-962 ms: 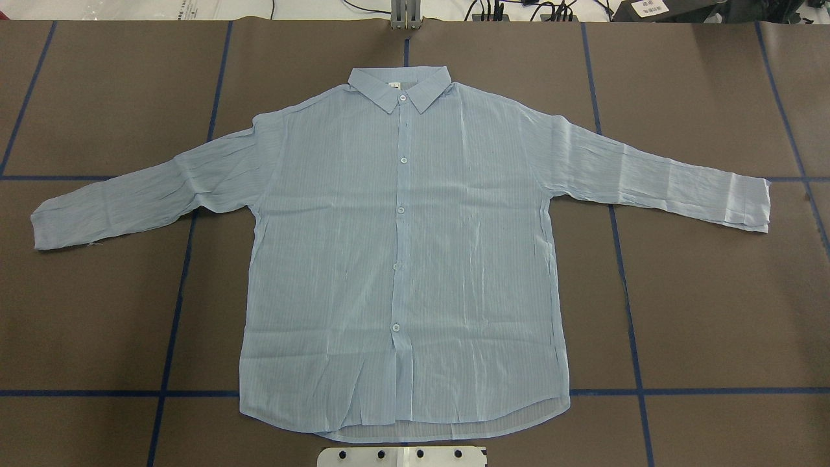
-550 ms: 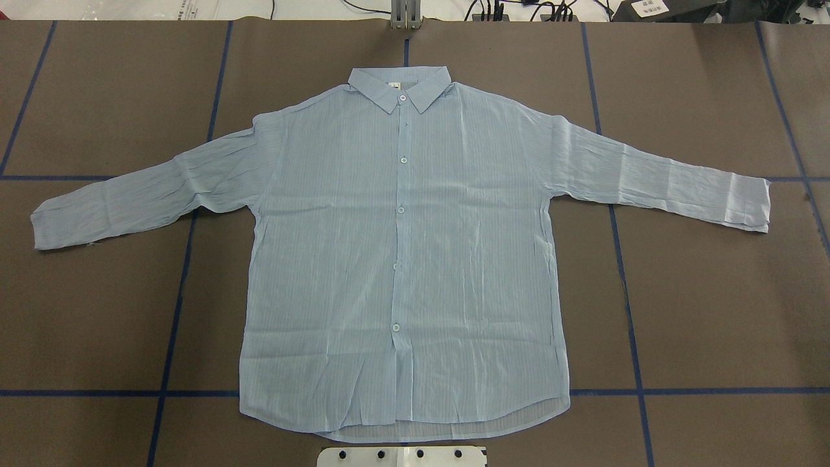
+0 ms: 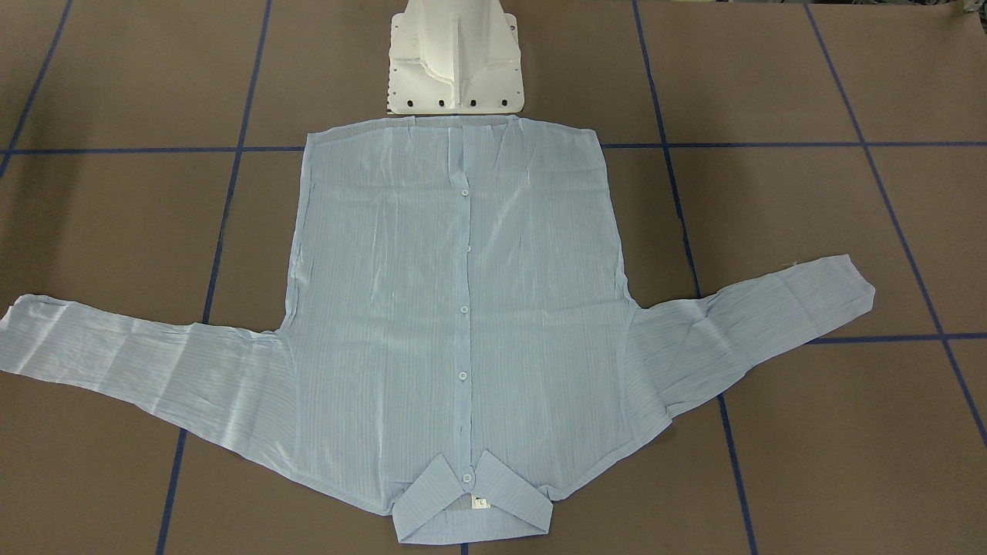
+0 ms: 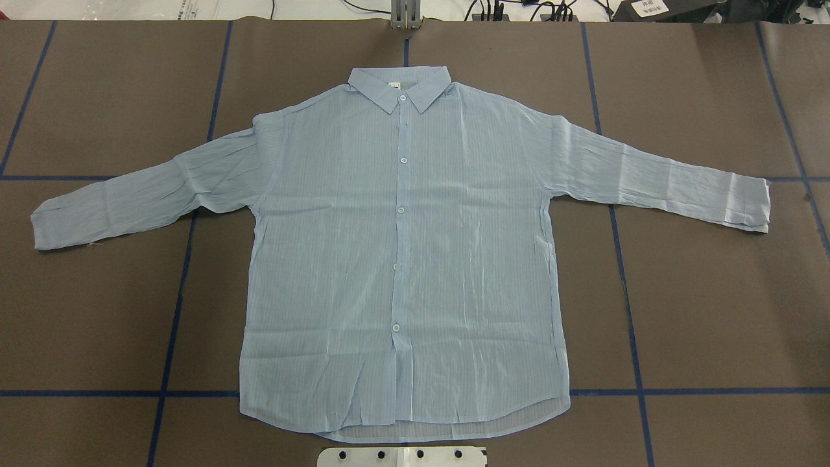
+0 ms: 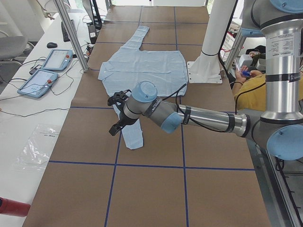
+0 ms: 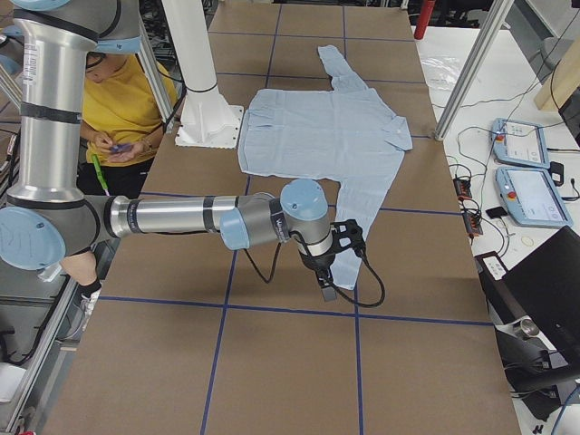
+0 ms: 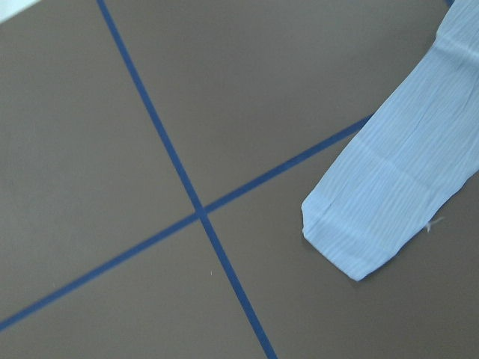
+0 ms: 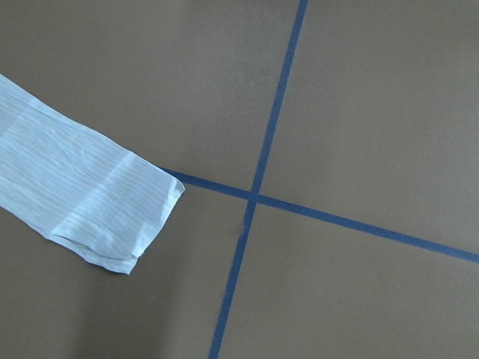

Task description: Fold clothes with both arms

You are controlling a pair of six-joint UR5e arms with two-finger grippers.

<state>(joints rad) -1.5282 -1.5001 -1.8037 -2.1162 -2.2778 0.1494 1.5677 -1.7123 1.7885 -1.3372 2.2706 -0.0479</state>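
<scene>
The clothes are one light-blue button-up shirt [image 4: 402,259] lying flat and face up on the brown table, collar [image 4: 399,87] far from the robot and both sleeves spread out. In the exterior left view my left gripper [image 5: 117,116] hovers over the near sleeve's cuff [image 5: 135,139]. That cuff [image 7: 374,217] also shows in the left wrist view. My right gripper [image 6: 333,272] hangs over the other cuff [image 8: 97,217] in the exterior right view. Neither gripper shows in the overhead or front views. I cannot tell whether they are open or shut.
Blue tape lines [image 4: 175,311] grid the brown table cover. The white pedestal base [image 3: 455,62] stands at the shirt's hem. A seated person in yellow [image 6: 118,109] is behind the robot. Teach pendants [image 5: 47,71] and metal posts [image 5: 73,35] line the far table edge.
</scene>
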